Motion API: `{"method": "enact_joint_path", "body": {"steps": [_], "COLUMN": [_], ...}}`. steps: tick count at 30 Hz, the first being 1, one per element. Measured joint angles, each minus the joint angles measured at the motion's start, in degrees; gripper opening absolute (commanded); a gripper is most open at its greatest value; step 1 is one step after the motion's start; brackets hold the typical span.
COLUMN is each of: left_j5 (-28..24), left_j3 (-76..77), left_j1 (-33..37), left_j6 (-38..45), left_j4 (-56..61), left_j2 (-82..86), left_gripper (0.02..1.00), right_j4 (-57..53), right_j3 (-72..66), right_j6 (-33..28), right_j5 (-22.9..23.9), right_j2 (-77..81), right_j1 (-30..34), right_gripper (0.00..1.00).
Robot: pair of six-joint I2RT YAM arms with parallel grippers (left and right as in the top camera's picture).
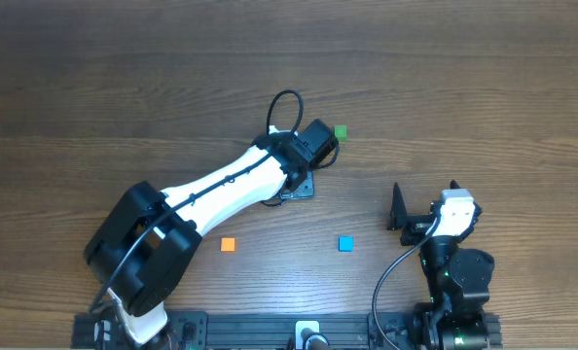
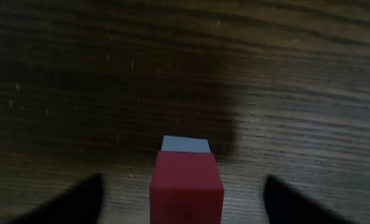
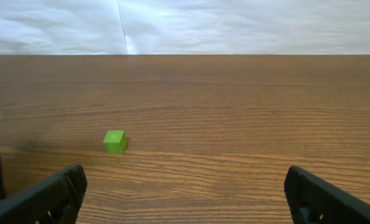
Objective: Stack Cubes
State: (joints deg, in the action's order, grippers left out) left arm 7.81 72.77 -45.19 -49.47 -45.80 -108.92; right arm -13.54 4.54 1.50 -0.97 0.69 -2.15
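Left gripper (image 2: 184, 182) gapes wide around the red cube (image 2: 186, 190) mid-table, not touching it; a pale cube (image 2: 185, 144) shows underneath. Right gripper (image 3: 185, 208), also open, faces the green cube (image 3: 115, 142); the orange cube (image 1: 228, 244) and blue cube (image 1: 345, 243) lie nearer the bases.

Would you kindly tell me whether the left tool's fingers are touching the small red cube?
Apart. The left wrist view shows bare wood on both sides between the small red cube and the left tool's fingers.
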Motion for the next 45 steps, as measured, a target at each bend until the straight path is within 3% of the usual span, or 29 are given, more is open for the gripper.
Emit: {"method": "enact_joint_path", "body": {"steps": [8, 14, 24, 33, 45], "left_j5": [-0.1, -0.3, 2.3, 2.1, -0.1], "left_j3": [-0.1, -0.3, -5.2, -28.5, -42.3], "left_j1": [0.0, -0.6, -8.8, -8.3, -5.8], "left_j6": [-0.3, -0.3, -3.1, -8.5, -8.9], "left_j4": [-0.9, -8.9, -17.1, -8.4, 1.4], "left_j2": [0.7, 11.2, 32.6, 42.6, 43.3], "left_gripper": [1.000, 0.998, 0.996, 0.993, 0.901], "right_j4": [0.0, 0.0, 0.0, 0.0, 0.0], "right_j3": [0.0, 0.0, 0.0, 0.0, 0.0], "right_j6": [0.0, 0.0, 0.0, 0.0, 0.0], "right_j5": [0.0, 0.0, 0.0, 0.0, 0.0], "right_j2": [0.0, 0.0, 0.0, 0.0, 0.0], "right_j1": [0.0, 0.0, 0.0, 0.0, 0.0], "right_gripper": [0.993, 0.993, 0.993, 0.991, 0.993]}}
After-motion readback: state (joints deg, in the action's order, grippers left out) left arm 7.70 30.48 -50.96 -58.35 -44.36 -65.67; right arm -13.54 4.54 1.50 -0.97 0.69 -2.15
